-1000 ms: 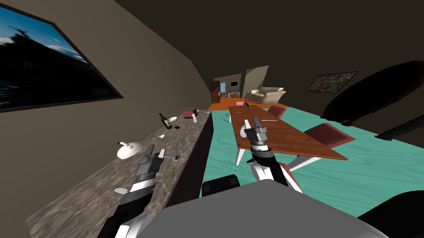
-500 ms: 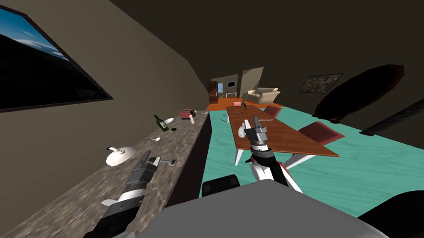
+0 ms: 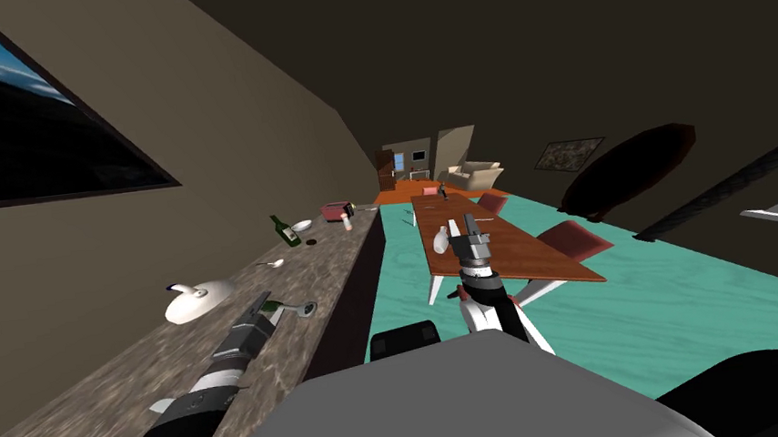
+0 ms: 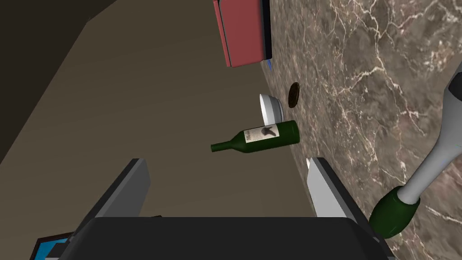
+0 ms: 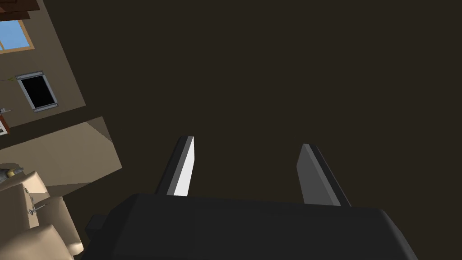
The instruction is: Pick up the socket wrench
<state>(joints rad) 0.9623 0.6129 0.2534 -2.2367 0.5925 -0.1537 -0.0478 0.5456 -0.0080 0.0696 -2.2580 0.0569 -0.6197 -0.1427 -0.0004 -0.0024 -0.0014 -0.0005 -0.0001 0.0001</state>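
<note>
LEFT ARM AT THE COUNTER: The robot's left arm reaches low over a brown marbled counter [image 3: 337,258] that runs along a tan wall. The left gripper [image 4: 225,162] has its two grey fingers spread wide with nothing between them. The socket wrench [image 4: 433,162], a pale grey shaft with a dark green grip, lies flat on the counter just beside the gripper. It is outside the finger on the side away from the wall. The green end sits close to that finger's base, though the wrist view does not show clearly whether the two touch. Farther along the counter a green wine bottle [image 4: 259,136] stands upright near the wall, and a white bowl [image 4: 270,108] sits just beside it. A small dark disc [image 4: 293,94] lies near the bowl, and a red box-shaped appliance [image 4: 243,31] stands beyond them. A white domed dish [image 3: 195,299] rests by the wall alongside the left forearm, and a spoon [image 3: 273,264] lies a little past it. The right gripper [image 3: 470,228] is held out ahead of the chest above the teal floor [image 3: 664,317], in front of a long wooden table [image 3: 528,250]. Its fingers are likewise apart and empty.
</note>
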